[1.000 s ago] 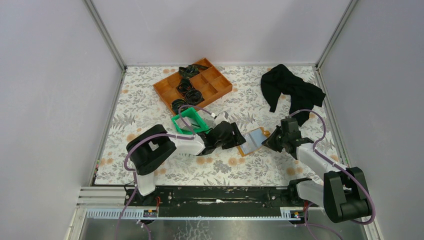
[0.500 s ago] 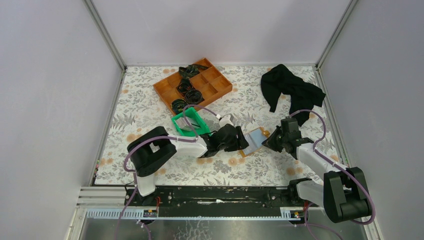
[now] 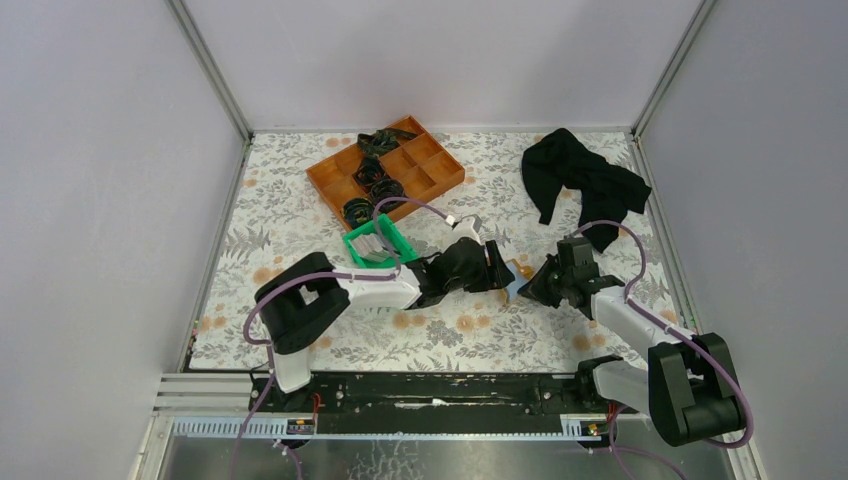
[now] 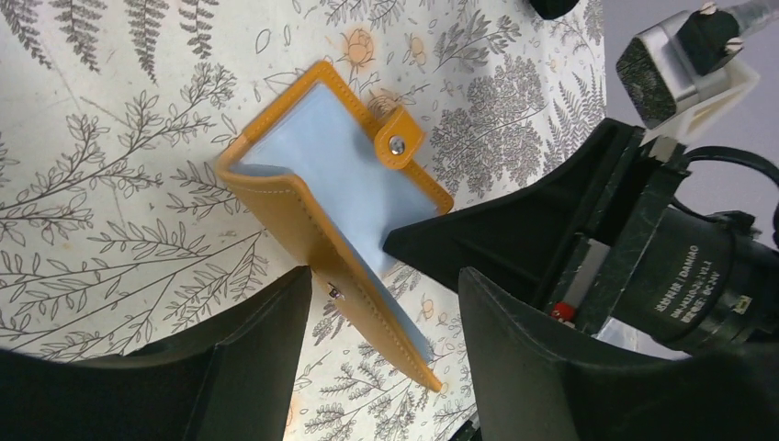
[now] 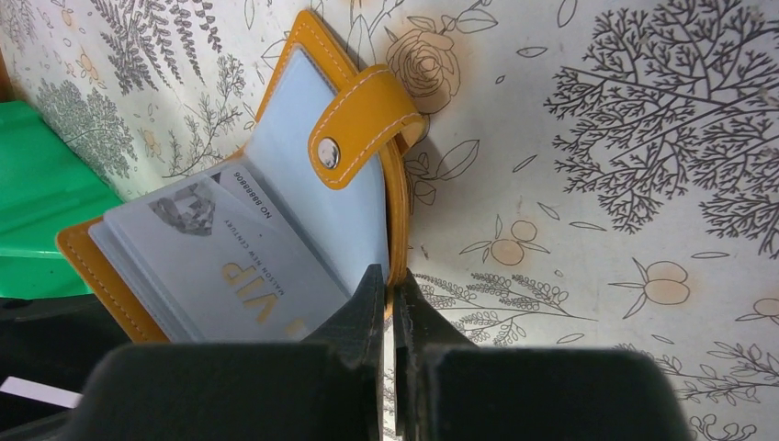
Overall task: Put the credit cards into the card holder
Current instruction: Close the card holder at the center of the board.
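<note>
I am looking at a pale, bare-walled booth with a tabletop (image 3: 300,330) covered in a flowered cloth. Toward the far edge, left of the middle, sits an orange compartment tray (image 3: 432,178) with coils of black cable (image 3: 372,180) in several of its cells. Just on its near side is a small green plastic bin (image 3: 395,240); there is something pale inside it that I cannot make out. A crumpled black cloth (image 3: 580,180) lies by the far right corner, well apart from the rest.

The card holder (image 4: 331,184) lies right of the tabletop's middle, between the two arms. From above it is partly hidden under the left gripper (image 3: 497,270). It is half open, its orange covers spread in a V, the pale blue inside showing, and its snap tab (image 5: 354,138) is undone and curls over the far rim. A whitish-grey credit card (image 5: 230,262) marked VIP lies against the blue inside.

The left gripper's fingers (image 4: 248,349) stand wide apart, one on each side of the near cover and not touching it. The right gripper (image 3: 535,285) comes in from the right with its jaws pressed together on the holder's right-hand rim, which runs into the slit between them.

A second ago the left gripper hung further left, near the green bin, and the holder's blue inside was plain to see from above. The left arm has since risen and moved a little toward the right, so that it covers more of the holder. The right arm has barely moved, and its grip has not changed.
</note>
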